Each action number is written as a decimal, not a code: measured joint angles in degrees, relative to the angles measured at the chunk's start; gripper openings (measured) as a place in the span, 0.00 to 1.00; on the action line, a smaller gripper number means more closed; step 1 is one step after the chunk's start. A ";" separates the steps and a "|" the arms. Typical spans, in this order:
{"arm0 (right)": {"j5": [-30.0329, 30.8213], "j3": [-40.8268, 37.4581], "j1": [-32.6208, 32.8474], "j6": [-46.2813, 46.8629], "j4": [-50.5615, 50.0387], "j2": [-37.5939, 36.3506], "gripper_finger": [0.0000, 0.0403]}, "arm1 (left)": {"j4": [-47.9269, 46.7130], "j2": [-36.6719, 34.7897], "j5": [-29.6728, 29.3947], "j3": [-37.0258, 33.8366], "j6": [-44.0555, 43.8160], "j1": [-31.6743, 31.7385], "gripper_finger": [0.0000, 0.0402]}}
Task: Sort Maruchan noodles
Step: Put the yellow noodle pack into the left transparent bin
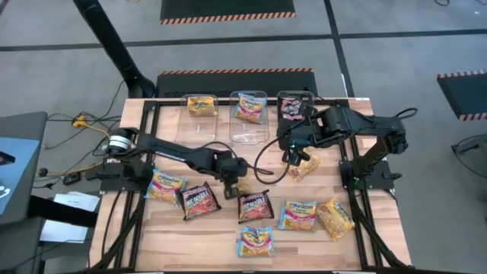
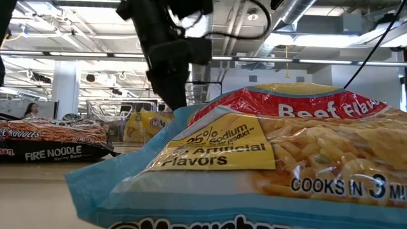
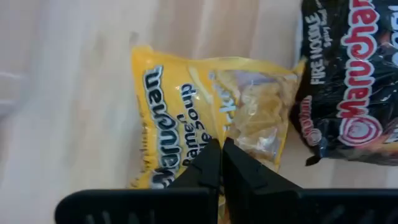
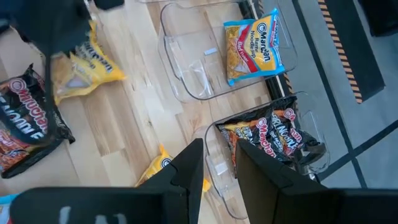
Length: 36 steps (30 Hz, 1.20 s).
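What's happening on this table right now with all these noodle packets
A two-armed robot is sorting ramen packets by kind into three clear bins at the far edge. The bins already hold packets: one yellow, one blue, and two black-red. The left claw has shut on a yellow packet near the table's middle, beside a black-red packet. The right claw hangs above the black-red bin, holding nothing. Several more packets lie loose on the near half of the wooden table.

Ceiling strip lights lit the room evenly and brightly; the near packet [image 2: 254, 165] blurred at six o'clock, shadows soft.
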 joint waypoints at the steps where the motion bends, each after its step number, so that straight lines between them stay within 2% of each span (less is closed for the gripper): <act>1: 0.00 0.00 0.00 0.00 0.00 0.00 0.30 | -0.88 -0.84 -2.16 0.00 0.00 -0.44 0.01; 4: 0.00 0.00 0.00 0.00 0.10 0.00 0.30 | -3.49 -3.48 -7.47 0.12 -0.09 -1.36 0.01; 18: 0.00 0.00 0.00 0.02 0.15 0.00 0.30 | -14.09 -15.89 -20.62 0.28 -0.55 -2.71 0.00; 23: 0.00 0.00 0.00 0.02 0.17 0.00 0.30 | -18.70 -21.76 -27.78 0.35 1.50 -1.97 0.00; 29: 0.02 0.00 0.00 0.02 0.26 0.00 0.30 | -23.15 -28.38 -38.39 0.37 7.87 1.80 0.00; 36: 0.02 0.00 0.00 0.00 0.37 0.00 0.30 | -22.83 -33.06 -40.34 0.39 20.75 11.33 0.00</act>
